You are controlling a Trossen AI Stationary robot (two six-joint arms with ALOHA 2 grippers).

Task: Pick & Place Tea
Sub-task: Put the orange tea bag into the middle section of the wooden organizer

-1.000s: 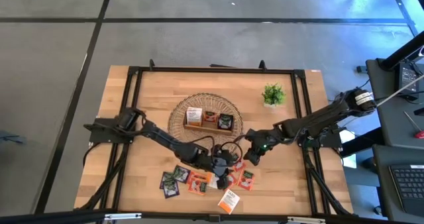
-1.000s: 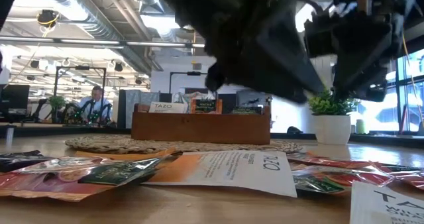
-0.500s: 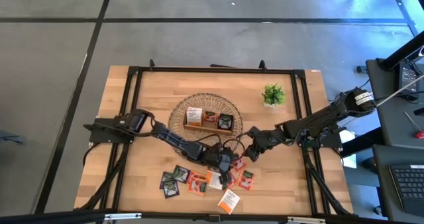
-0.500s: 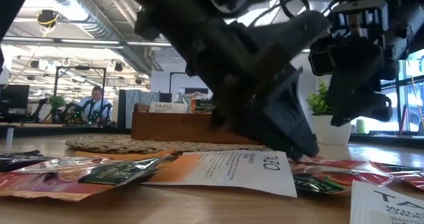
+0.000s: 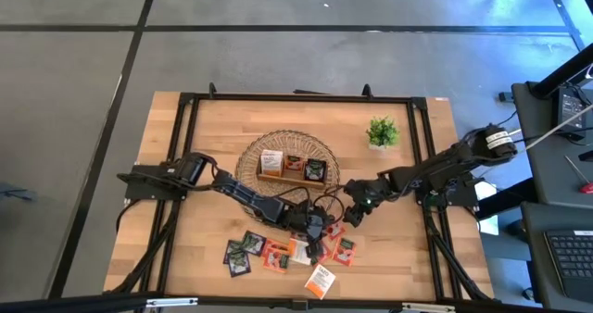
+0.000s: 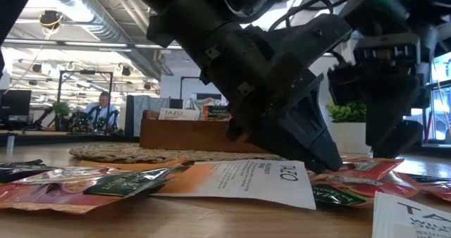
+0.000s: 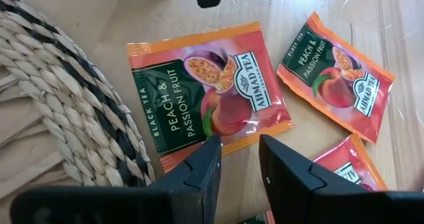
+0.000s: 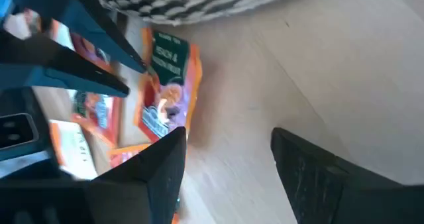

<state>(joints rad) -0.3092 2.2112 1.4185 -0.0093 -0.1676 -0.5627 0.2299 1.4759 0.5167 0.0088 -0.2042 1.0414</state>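
two dark arms fill the upper middle and right of the low view, but most of the tea shows plainly in front of them there. in the high view the packets are tiny and the words on them cannot be read.

the left gripper (image 7: 235,159) hangs low near the middle of the tabletop's near half. its fingers are a little apart with nothing between them. an orange peach and passion fruit packet (image 7: 207,86) lies flat just past its tips, right beside the rim of the woven mat (image 7: 59,98). a second peach packet (image 7: 334,75) lies close by, apart from the first.

the right gripper (image 8: 228,158) is just beside it, toward the tabletop's right edge. its fingers are wide apart and empty, with the same orange packet (image 8: 169,85) ahead of them.

more tea packets (image 5: 278,253) lie in a loose bunch near the tabletop's near edge. the wooden tray (image 5: 292,168) sits on the mat in the middle, with packets standing in it. the small plant (image 5: 381,132) stands toward the far right corner. the far left part of the tabletop (image 5: 213,128) is bare wood.
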